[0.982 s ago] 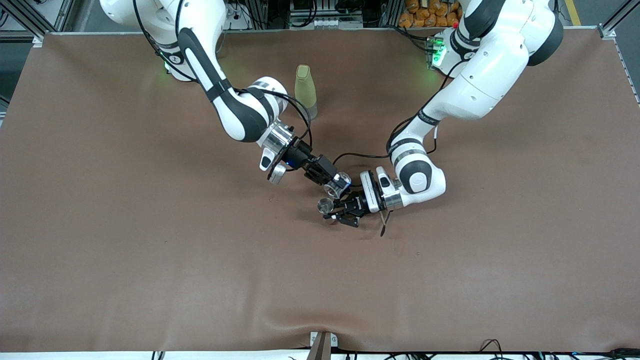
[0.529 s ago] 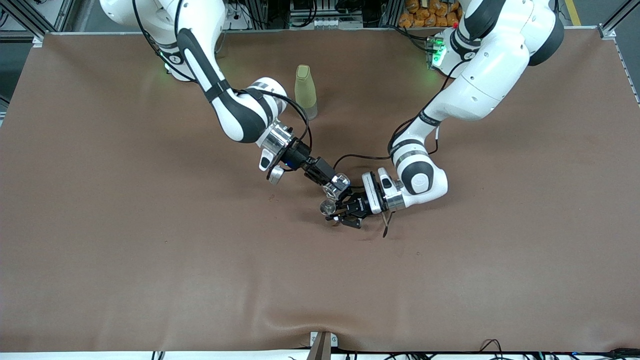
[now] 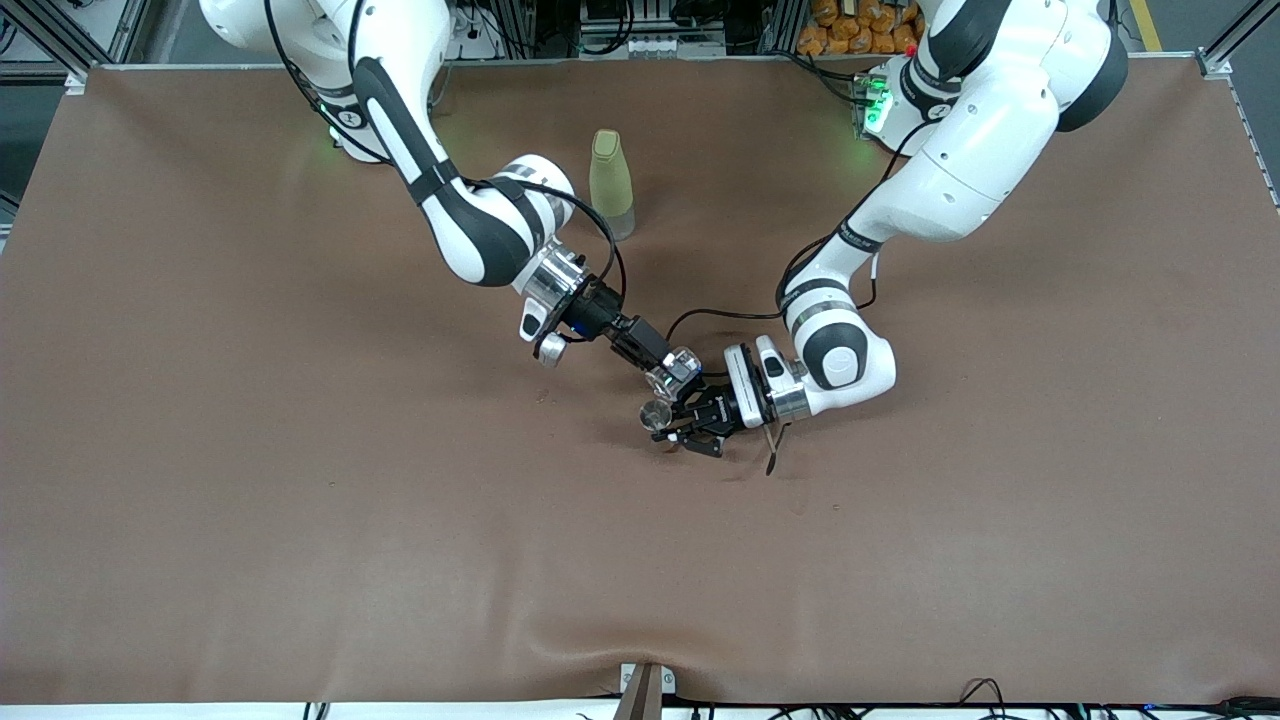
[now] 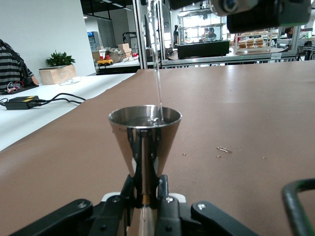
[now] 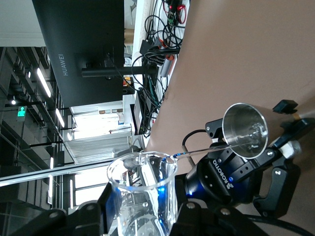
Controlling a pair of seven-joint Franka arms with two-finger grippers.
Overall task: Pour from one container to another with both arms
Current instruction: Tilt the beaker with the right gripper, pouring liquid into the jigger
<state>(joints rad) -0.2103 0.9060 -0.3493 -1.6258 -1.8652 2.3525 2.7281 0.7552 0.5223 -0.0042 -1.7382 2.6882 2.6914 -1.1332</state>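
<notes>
Over the middle of the table my right gripper [image 3: 672,370] is shut on the tiny clear glass cup [image 3: 682,364], which is tilted above the metal hourglass cup [image 3: 655,414]. My left gripper [image 3: 683,424] is shut on that metal cup's narrow waist and holds it upright. In the left wrist view a thin clear stream falls into the metal cup [image 4: 144,142], whose bowl holds liquid. In the right wrist view the glass cup [image 5: 142,196] sits between my fingers, and a thin stream runs from its rim to the metal cup [image 5: 245,130].
A tall pale yellow-green bottle [image 3: 611,183] stands farther from the front camera than both grippers, toward the right arm's base. Small droplets [image 4: 224,149] lie on the brown table cover [image 3: 300,500].
The right gripper has hardly moved. The left gripper has hardly moved.
</notes>
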